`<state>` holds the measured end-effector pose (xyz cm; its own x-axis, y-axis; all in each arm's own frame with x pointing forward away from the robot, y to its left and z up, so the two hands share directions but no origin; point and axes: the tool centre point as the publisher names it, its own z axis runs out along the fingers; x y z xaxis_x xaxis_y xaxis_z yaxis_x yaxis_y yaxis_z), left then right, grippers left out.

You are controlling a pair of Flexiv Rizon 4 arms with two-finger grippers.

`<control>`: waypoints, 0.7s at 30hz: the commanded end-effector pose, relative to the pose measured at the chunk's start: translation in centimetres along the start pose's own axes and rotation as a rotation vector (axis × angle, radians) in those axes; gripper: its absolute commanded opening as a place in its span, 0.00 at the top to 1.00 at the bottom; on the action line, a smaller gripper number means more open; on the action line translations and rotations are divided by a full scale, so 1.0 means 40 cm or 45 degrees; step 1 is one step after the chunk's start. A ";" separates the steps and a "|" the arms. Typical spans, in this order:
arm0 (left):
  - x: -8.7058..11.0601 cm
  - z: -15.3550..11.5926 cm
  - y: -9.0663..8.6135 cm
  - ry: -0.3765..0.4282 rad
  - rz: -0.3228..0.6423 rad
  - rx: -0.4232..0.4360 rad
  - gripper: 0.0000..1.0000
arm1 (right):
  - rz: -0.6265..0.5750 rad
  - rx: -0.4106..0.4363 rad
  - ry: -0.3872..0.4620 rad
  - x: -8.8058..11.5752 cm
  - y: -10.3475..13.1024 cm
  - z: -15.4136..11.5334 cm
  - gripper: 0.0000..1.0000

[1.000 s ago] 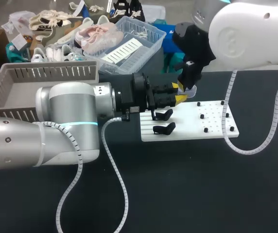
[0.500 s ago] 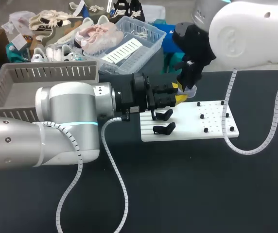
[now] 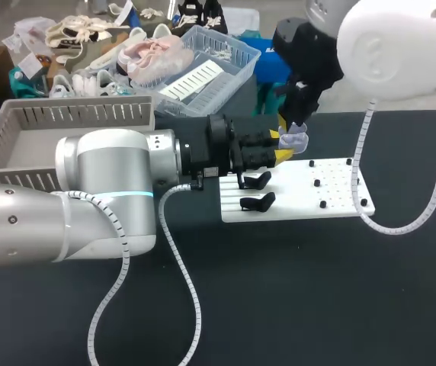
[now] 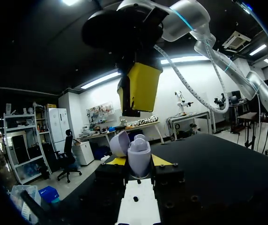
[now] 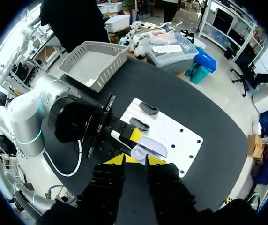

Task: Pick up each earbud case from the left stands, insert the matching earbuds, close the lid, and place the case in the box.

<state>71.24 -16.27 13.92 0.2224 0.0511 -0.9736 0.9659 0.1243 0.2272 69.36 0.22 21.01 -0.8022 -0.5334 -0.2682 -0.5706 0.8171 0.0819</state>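
A lavender earbud case [image 3: 296,142] with its lid up is held over the middle of the back edge of the white board [image 3: 332,213]; my left gripper [image 3: 283,146] is shut on it from both sides. In the left wrist view the case [image 4: 138,157] stands between the yellow tips, lid [image 4: 119,143] tilted back. My right gripper [image 3: 294,113] hangs just above the case, apart from it, fingers a little open with nothing between them. From the right wrist view the case [image 5: 148,147] lies below my right gripper [image 5: 135,161]. Two black stands [image 3: 256,181] [image 3: 256,202] sit on the board's left side.
A grey slatted basket [image 3: 65,114] stands at the back left, behind my left arm. Small black pegs [image 3: 323,203] dot the right half of the board. A clear crate [image 3: 226,57] with shoes sits beyond the table's far edge.
My right gripper has lifted up and away from the case and its fingers have parted slightly. The left arm and the case have stayed put.
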 end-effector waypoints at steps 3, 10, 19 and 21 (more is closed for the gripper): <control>0.001 0.002 0.000 -0.002 0.002 -0.005 1.00 | 0.006 0.020 -0.042 0.005 -0.001 -0.026 0.75; 0.001 0.002 0.000 -0.002 0.002 -0.005 1.00 | 0.012 0.037 -0.059 -0.018 -0.021 -0.033 0.73; 0.001 0.002 0.000 -0.002 0.002 -0.005 1.00 | 0.046 0.052 -0.088 -0.055 -0.068 -0.032 0.69; 0.001 0.002 0.000 -0.002 0.002 -0.005 1.00 | 0.061 0.052 -0.084 -0.063 -0.081 -0.022 0.68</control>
<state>71.24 -16.27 13.92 0.2224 0.0510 -0.9736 0.9659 0.1243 0.2272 72.13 -1.42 22.72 -0.8097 -0.4818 -0.3352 -0.5266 0.8485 0.0525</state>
